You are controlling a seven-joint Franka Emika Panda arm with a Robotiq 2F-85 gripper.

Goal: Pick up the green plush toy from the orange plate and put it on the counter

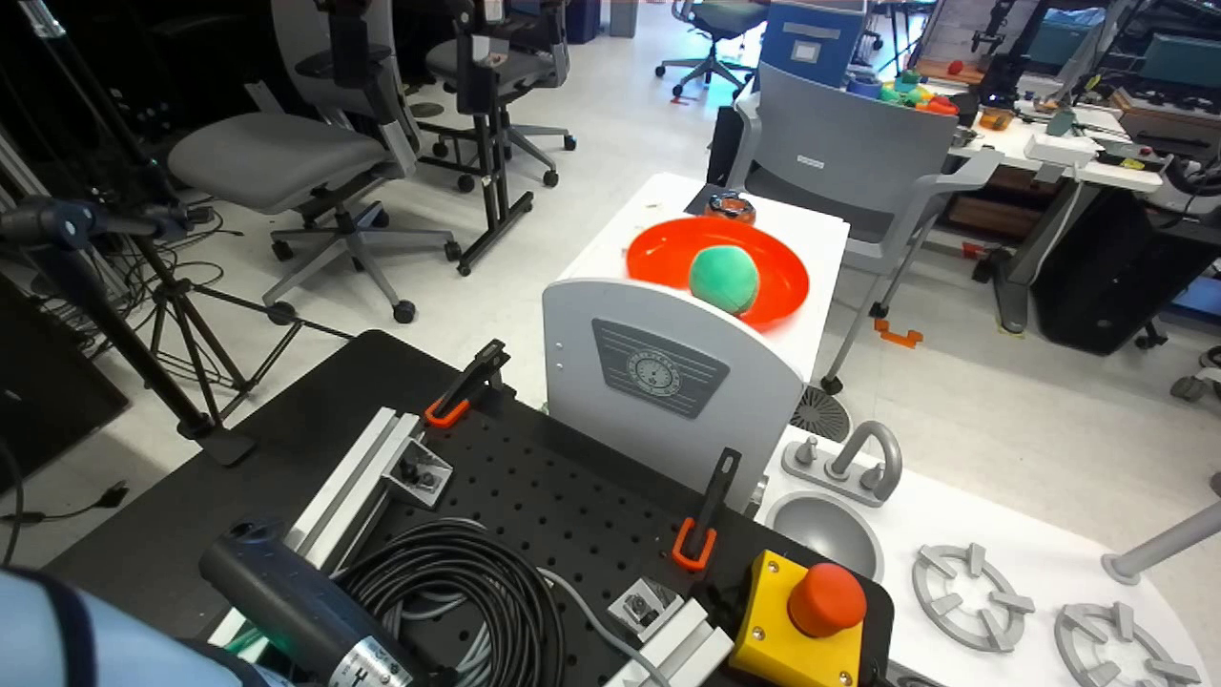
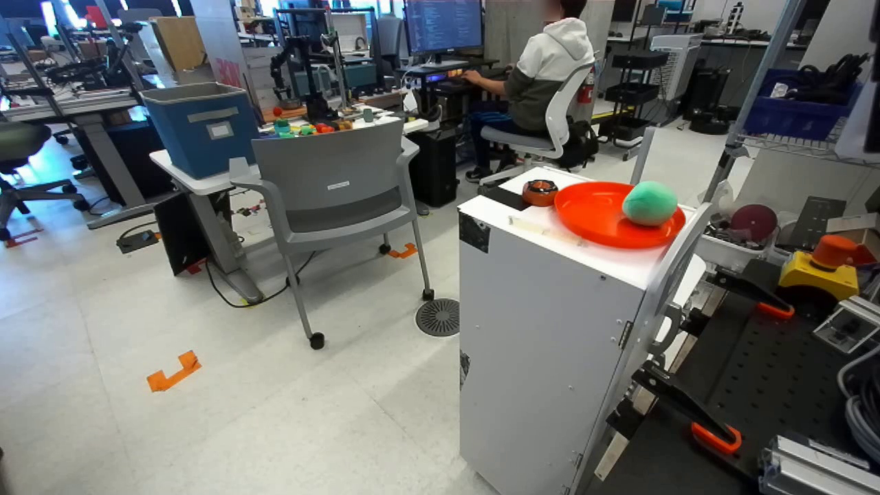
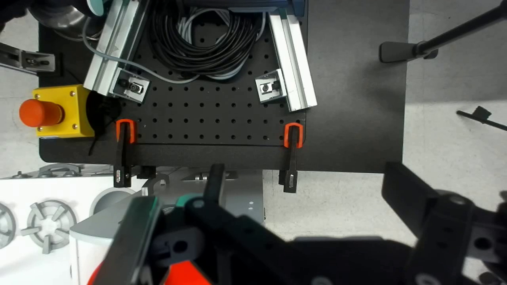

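Exterior views, both: orange plate [image 2: 586, 212], round, raised rim, set on top of a white cabinet [image 2: 550, 357]. Contents of plate: green plush toy [image 2: 650, 204], ball-like, resting in the dish; in an exterior view it sits right of the plate's middle. Pale panel [image 1: 658, 429], rounded at top, grey emblem [image 1: 658, 370], hides the plate's near rim in part, in an exterior view. Small round article [image 2: 540, 193], dark and orange-brown, just beside the plate (contents, if any, too small to tell).

Grey sink basin [image 1: 828, 536], set in the white counter [image 1: 901, 520], lower right of the frame, in an exterior view. Blue bin [image 2: 206, 134], upper left of the frame, in an exterior view; contents hidden. Blue basket [image 2: 790, 117], upper right, in an exterior view, holding black articles [image 2: 825, 79], indistinct.

Arm: links not identifiable with certainty; in an exterior view a pale blue rounded form [image 1: 143, 634] fills the lower left corner (whether it belongs to the arm, cannot tell). Wrist camera aimed downward, a black table [image 3: 348, 130] across the upper frame.

Gripper [image 3: 305, 190]: enters from the bottom edge of the wrist view, released; dark fingers [image 3: 404, 196] spread wide, pale floor [image 3: 340, 206] and a clamp [image 3: 292, 158] visible through the gap. Orange of the plate shows in patches at lower left, behind the left-hand finger; a teal-green sliver [image 3: 186, 199] appears beside it, too hidden to identify.
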